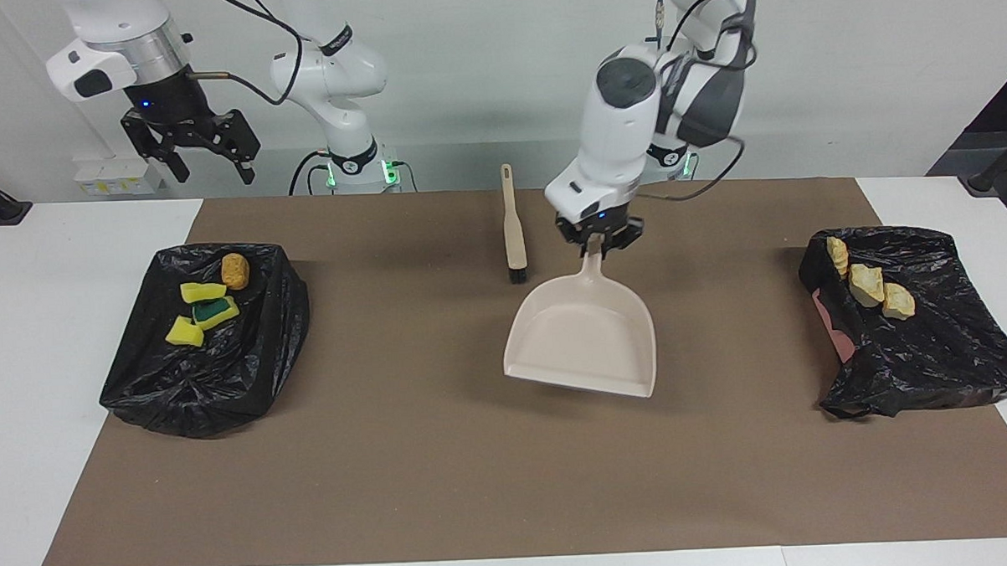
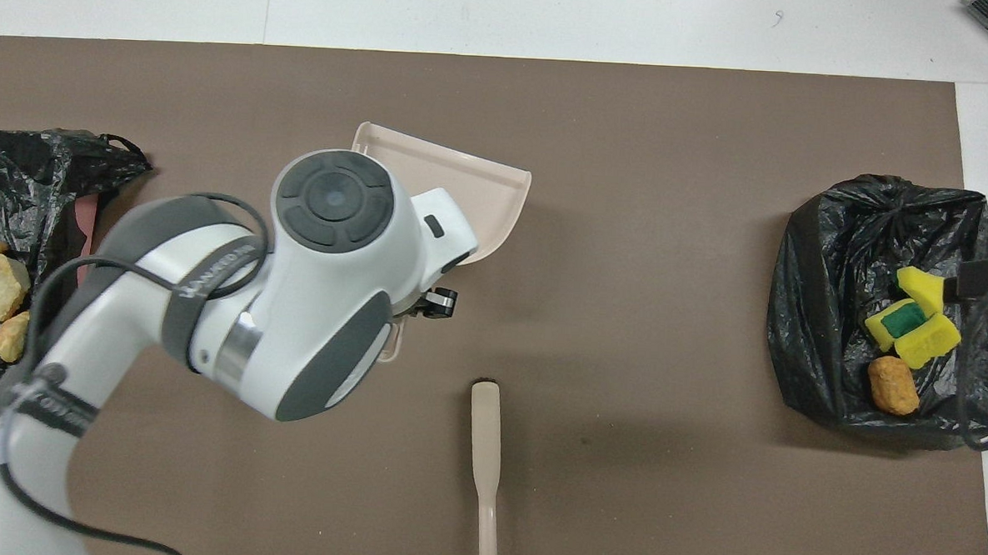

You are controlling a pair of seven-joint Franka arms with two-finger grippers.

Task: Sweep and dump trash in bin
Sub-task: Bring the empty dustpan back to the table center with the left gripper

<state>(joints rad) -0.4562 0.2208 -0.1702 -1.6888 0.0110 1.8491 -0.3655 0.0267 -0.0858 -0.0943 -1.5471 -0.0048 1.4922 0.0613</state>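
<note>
Matte brown mat (image 1: 442,453) | left end effector (image 1: 596,239) clamps smooth beige dustpan (image 1: 585,339) | right end effector (image 1: 206,159) agape

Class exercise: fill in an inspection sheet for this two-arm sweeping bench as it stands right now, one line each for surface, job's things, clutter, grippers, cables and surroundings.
Surface: brown mat on a white table.
Job's things: sponge pieces and a brown lump on the black bag at the right arm's end; three bread-like chunks on the other black bag; dustpan mid-mat; brush beside it, nearer the robots.
Clutter: nothing seen.
Grippers: left gripper shut on the dustpan's handle; right gripper open, raised, waiting.
Cables: black cables hang along both arms.
Surroundings: pale wall.
</note>
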